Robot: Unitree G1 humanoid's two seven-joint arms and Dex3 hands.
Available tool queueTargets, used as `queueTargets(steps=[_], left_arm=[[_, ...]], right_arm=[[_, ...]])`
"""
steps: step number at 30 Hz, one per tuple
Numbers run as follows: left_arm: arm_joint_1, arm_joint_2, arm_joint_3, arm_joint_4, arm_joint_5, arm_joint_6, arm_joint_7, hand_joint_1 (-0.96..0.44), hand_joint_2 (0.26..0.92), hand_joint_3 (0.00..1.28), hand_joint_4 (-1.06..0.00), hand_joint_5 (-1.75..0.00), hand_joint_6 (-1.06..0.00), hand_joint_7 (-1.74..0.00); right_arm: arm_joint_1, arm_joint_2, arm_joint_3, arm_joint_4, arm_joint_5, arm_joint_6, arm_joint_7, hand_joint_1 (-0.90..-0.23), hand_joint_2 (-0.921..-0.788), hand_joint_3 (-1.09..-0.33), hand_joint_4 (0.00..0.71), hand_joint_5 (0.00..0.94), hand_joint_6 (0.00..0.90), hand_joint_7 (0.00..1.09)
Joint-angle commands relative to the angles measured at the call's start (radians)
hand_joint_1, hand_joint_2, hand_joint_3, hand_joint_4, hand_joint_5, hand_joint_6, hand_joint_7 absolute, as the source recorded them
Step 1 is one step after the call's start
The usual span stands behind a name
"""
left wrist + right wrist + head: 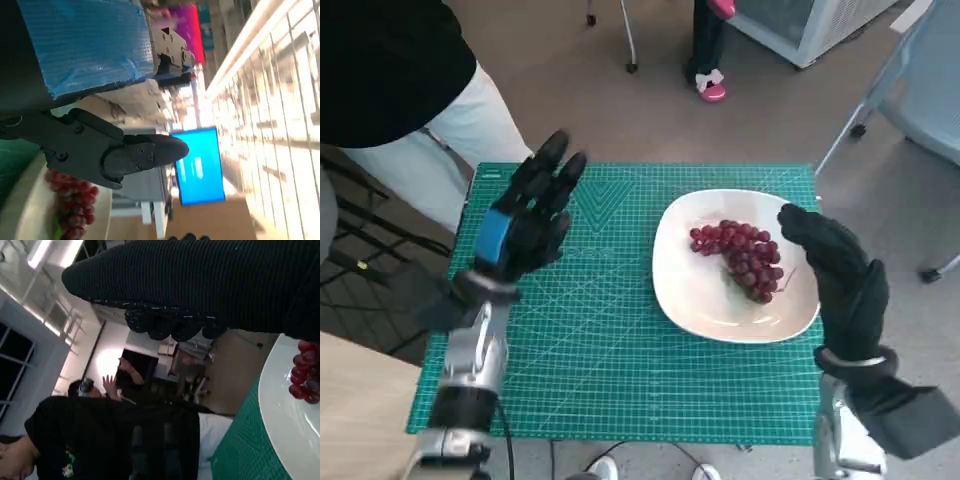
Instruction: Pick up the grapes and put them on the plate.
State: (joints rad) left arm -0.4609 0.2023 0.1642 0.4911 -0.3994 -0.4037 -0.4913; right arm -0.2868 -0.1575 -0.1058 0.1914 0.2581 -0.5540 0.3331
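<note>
So the grapes [740,258] are already sitting on the white plate [692,300], a red bunch lying roughly in the plate's middle, which to me says the placing step is basically done and we're at the letting-go/backing-off stage. The right hand [835,270], the gloved one, hovers at the plate's 3 o'clock edge, just beside the bunch, and it holds nothing, with the fingers held together as far as I can tell from the head view. The left hand [532,215] is raised over the mat well apart from the plate, out at its 9 o'clock, fingers apart and empty too. My guess for the next move: nothing fancy, just pull the right hand clear without clipping the plate rim or dragging a grape off. Surface is a green cutting mat [600,340] with a grid printed on it, covering the small table. Around it there's a brownish floor, chair legs [628,40] at 12 o'clock, somebody's pink shoe [712,88] up there too, and a person in a black top [380,60] and pale trousers at about 10 o'clock.
</note>
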Motion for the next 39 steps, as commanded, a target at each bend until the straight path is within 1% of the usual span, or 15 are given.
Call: queueTargets(steps=[1, 9, 20, 39], left_arm=[[0.031, -0.024, 0.008, -0.036, -0.013, 0.022, -0.011, -0.65, 0.921, 0.46, -0.24, -0.01, -0.24, -0.02], [0.07, -0.04, 0.016, -0.071, -0.02, 0.051, -0.023, -0.63, 0.921, 0.46, -0.24, 0.0, -0.25, -0.01], [0.109, -0.049, 0.021, -0.121, -0.017, 0.072, -0.032, -0.63, 0.921, 0.45, -0.24, 0.0, -0.26, -0.02], [0.13, -0.044, 0.019, -0.139, -0.013, 0.088, -0.061, -0.62, 0.921, 0.46, -0.24, 0.0, -0.27, -0.01]], right_arm=[[0.002, -0.008, 0.001, 0.005, 0.016, 0.029, 0.026, -0.605, -0.921, -0.865, 0.433, 0.0, 0.183, 0.24], [0.003, -0.009, -0.002, -0.014, 0.026, 0.053, 0.046, -0.598, -0.921, -0.87, 0.432, 0.0, 0.179, 0.24], [0.004, -0.01, -0.01, -0.02, 0.034, 0.068, 0.066, -0.599, -0.921, -0.871, 0.431, 0.0, 0.173, 0.26], [0.011, 0.0, -0.012, -0.032, 0.018, 0.068, 0.052, -0.599, -0.921, -0.872, 0.431, 0.0, 0.162, 0.28]])
